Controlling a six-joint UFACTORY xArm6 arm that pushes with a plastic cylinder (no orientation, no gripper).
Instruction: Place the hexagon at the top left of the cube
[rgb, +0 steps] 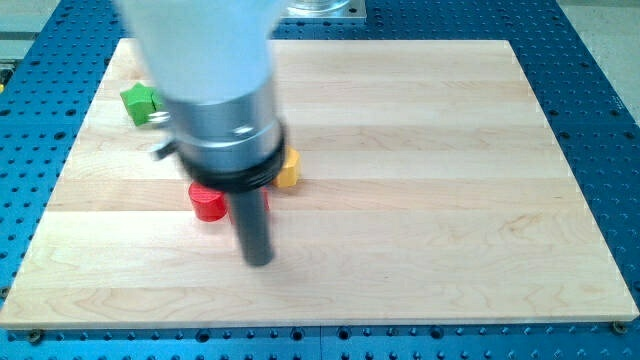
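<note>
Mounted over a pale wooden plank surface (420, 150) laid on a blue perforated metal base (600, 60). Fitted with a straight dark rod as tool: no jaws, so neither spread nor pressed together, and pinching nothing. Resting with my tip (259, 262) on the surface at left of centre, toward the near edge. Just right of and slightly nearer than a short red block (208, 203), round; close beside it, contact not confirmable. Well nearer than, and slightly left of, a small yellow block (288, 170), partly hidden behind the blurred white and silver arm housing (215, 90); shape not fully determinable. Far from a green chunky block (140, 100), star-shaped, placed near the far left corner of the surface. Hexagon not identifiable with certainty: yellow block the likeliest candidate, lying nearer and to the right of the green block, apart from it, and right of the red block.
</note>
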